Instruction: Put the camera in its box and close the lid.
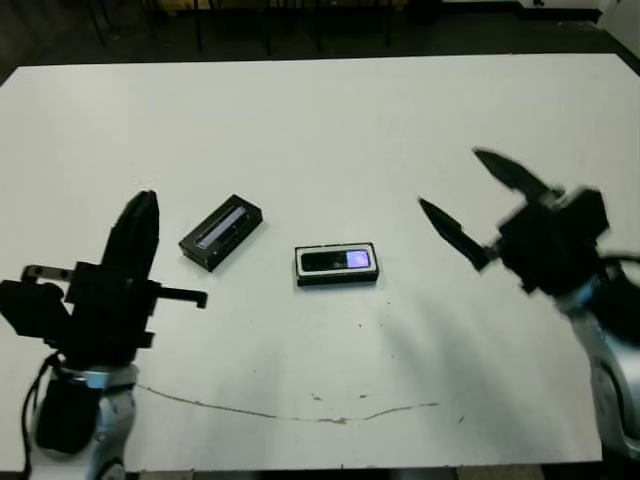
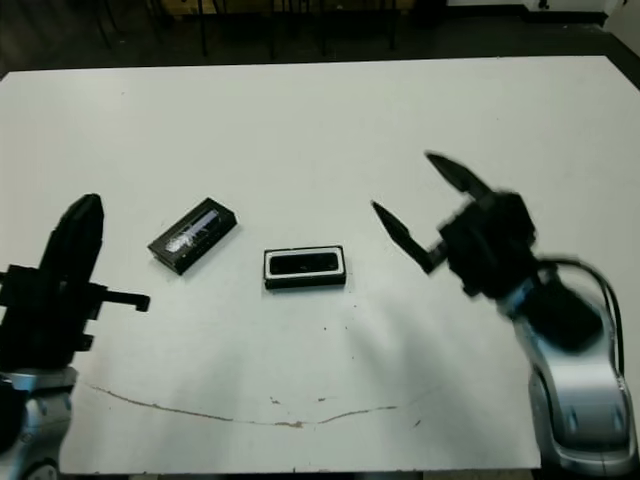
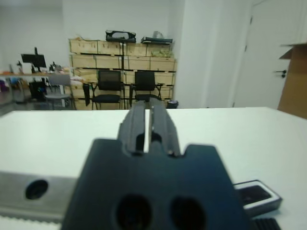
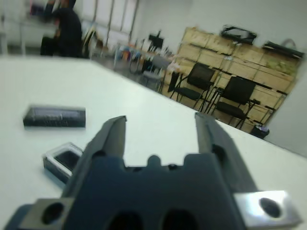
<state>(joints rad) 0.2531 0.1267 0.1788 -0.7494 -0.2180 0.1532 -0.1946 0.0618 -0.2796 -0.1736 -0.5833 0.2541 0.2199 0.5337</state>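
Observation:
The box [image 1: 336, 279], black-walled with a white lining, lies at the table's middle. The camera [image 1: 338, 261] lies inside it, its bluish-white screen facing up. The lid [image 1: 221, 232], black with a shiny strip, lies apart on the table to the box's left, turned at an angle. My left gripper [image 1: 143, 200] hovers left of the lid, shut, holding nothing. My right gripper [image 1: 450, 178] is raised to the right of the box, open and empty. The right wrist view shows the lid [image 4: 54, 116] and the box [image 4: 64, 160] beyond the open fingers [image 4: 114, 132].
A thin brown crack line [image 1: 300, 410] runs across the white table [image 1: 330, 120] near its front edge. Beyond the table, the wrist views show chairs [image 3: 109, 86], stacked crates and a person [image 4: 64, 26] far off.

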